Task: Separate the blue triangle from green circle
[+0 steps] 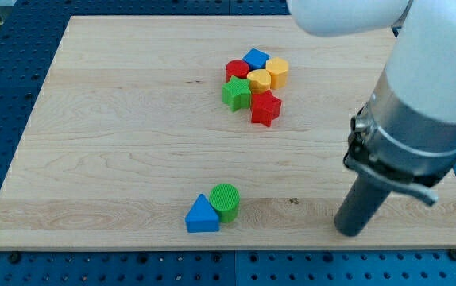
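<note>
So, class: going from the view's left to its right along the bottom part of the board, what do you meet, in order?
blue triangle → green circle → my tip. The two blocks touch; my tip stands well apart, to their right.

Bright even overhead light, soft short shadows, sharp focus.
</note>
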Controlling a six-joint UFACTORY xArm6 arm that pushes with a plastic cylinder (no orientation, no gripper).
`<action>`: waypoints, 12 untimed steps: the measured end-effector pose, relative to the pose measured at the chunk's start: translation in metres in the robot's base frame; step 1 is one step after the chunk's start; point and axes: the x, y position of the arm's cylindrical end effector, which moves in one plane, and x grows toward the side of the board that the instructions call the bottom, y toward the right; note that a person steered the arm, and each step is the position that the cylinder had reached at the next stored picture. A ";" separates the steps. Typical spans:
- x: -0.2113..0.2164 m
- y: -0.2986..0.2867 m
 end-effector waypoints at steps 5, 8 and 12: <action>0.003 -0.030; 0.003 -0.076; 0.003 -0.118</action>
